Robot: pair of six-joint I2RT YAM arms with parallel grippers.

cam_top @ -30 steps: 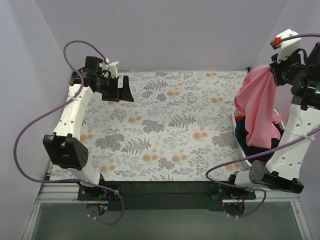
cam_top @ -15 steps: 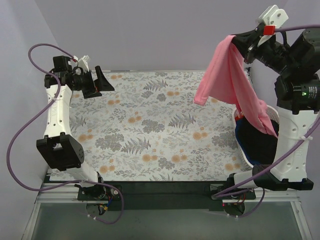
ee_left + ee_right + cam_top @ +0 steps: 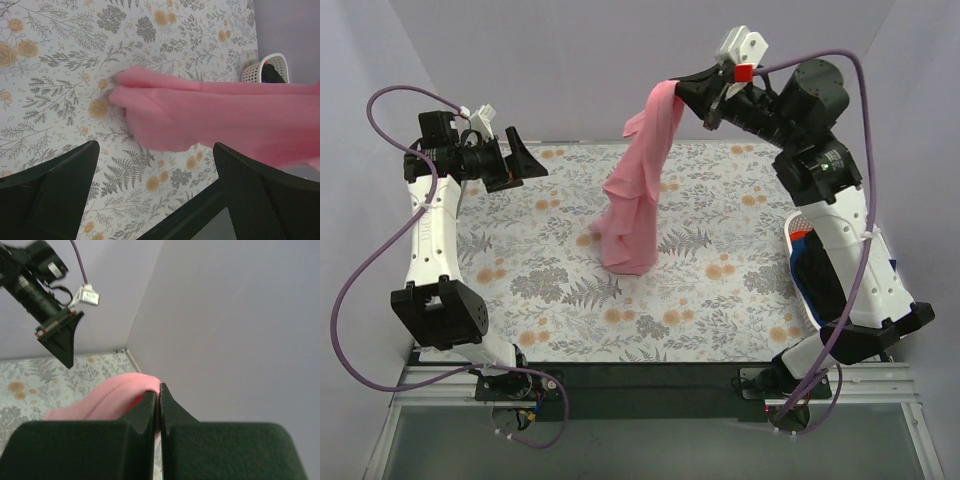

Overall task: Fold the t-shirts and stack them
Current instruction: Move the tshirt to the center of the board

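The salmon-pink t-shirt hangs in a long bunch from my right gripper, its lower end resting on the tablecloth mid-table. My right gripper is raised high over the table's far middle and is shut on the shirt's top edge. My left gripper is open and empty, held above the far left corner, apart from the shirt. In the left wrist view the shirt stretches across, beyond the open fingers. Black, blue and red shirts lie in the basket.
The white laundry basket stands at the right edge of the table, also small in the left wrist view. The grey-and-orange floral tablecloth covers the table. Lilac walls close in behind and at both sides.
My right arm has swung left from over the basket to the far middle, carrying the pink shirt out until its lower end touches the cloth. My left gripper rose and drew back to the far left.
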